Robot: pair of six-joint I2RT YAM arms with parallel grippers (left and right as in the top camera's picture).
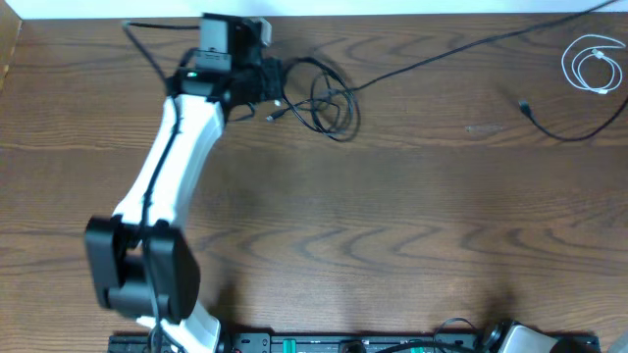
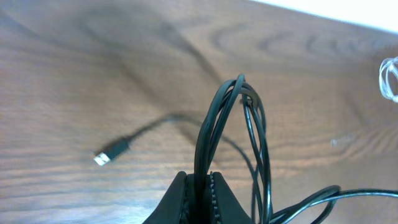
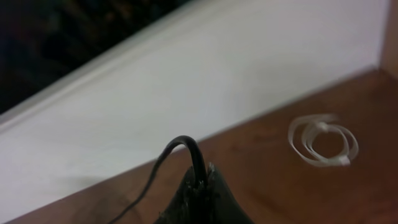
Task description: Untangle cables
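A black cable [image 1: 329, 103] hangs in tangled loops over the table's back middle, with a small plug [image 1: 271, 118] beside it. My left gripper [image 1: 269, 82] is shut on a bundle of these loops; the left wrist view shows the strands [image 2: 214, 118] rising from the jaws [image 2: 200, 185] and the plug [image 2: 103, 158] hanging above the wood. One strand [image 1: 461, 49] runs to the back right, out of the overhead view. My right gripper [image 3: 202, 182] is shut on the black cable [image 3: 186, 146] and is outside the overhead view. A white coiled cable [image 1: 594, 64] lies far right and also shows in the right wrist view [image 3: 323, 142].
The black cable's other plug end [image 1: 525, 105] hangs at the right, seen below the white coil. A white wall [image 3: 186, 81] borders the table's back edge. The left arm [image 1: 172, 167] stretches from the front left to the back.
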